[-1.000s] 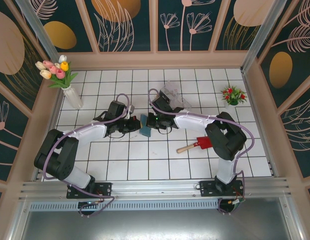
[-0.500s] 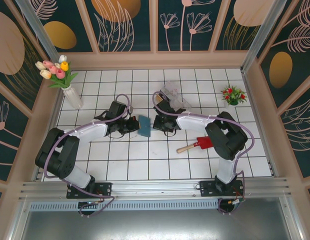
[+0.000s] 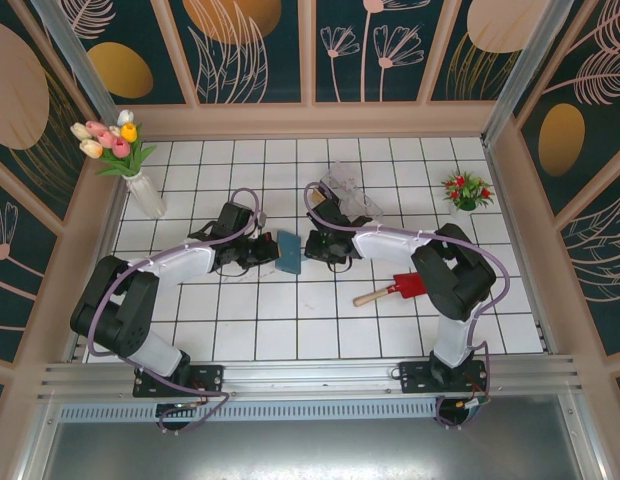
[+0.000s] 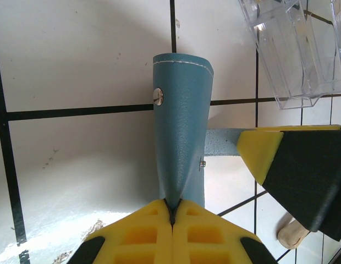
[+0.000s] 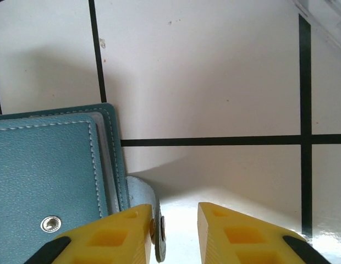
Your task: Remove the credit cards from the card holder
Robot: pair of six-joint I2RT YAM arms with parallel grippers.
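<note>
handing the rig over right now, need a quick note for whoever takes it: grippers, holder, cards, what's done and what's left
The left gripper is shut on the card holder, pinching one edge so the holder stands on edge.
The right gripper is open, with its fingers either side of the holder's side tab and not clamping it.
The holder is folded shut, and the tab sticks out and looks unsnapped.
Done: holder gripped and presented to the right arm.
Left: spread the halves and pull out the credit cards, which are not yet out.
</note>
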